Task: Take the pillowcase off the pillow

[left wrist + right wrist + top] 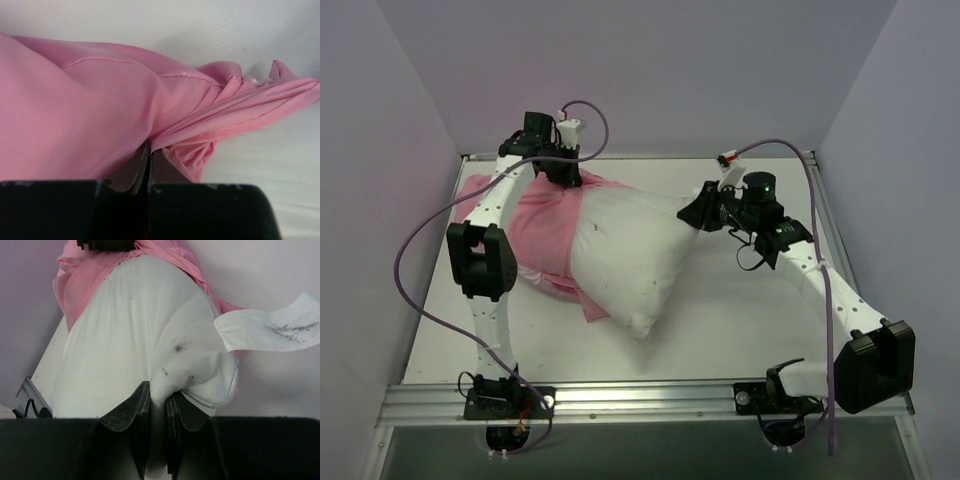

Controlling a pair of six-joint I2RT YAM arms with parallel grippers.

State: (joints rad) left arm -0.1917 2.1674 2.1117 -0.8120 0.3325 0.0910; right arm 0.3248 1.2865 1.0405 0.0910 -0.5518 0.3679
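Observation:
The off-white pillow (625, 255) lies across the middle of the table, most of it bare. The pink pillowcase (542, 222) is bunched over its left end and trails under it. Left of centre, towards the back, my left gripper (563, 172) is shut on a gathered fold of the pillowcase (90, 115); its jaws pinch the cloth at the tips (148, 150). My right gripper (702, 213) is shut on the pillow's right corner (200, 375), white fabric squeezed between its fingers (131, 407). A white label (272, 330) sticks out from that corner.
Lilac walls close in the table (740, 320) on the left, back and right. A metal rail (650, 400) runs along the near edge by the arm bases. Purple cables loop off both arms.

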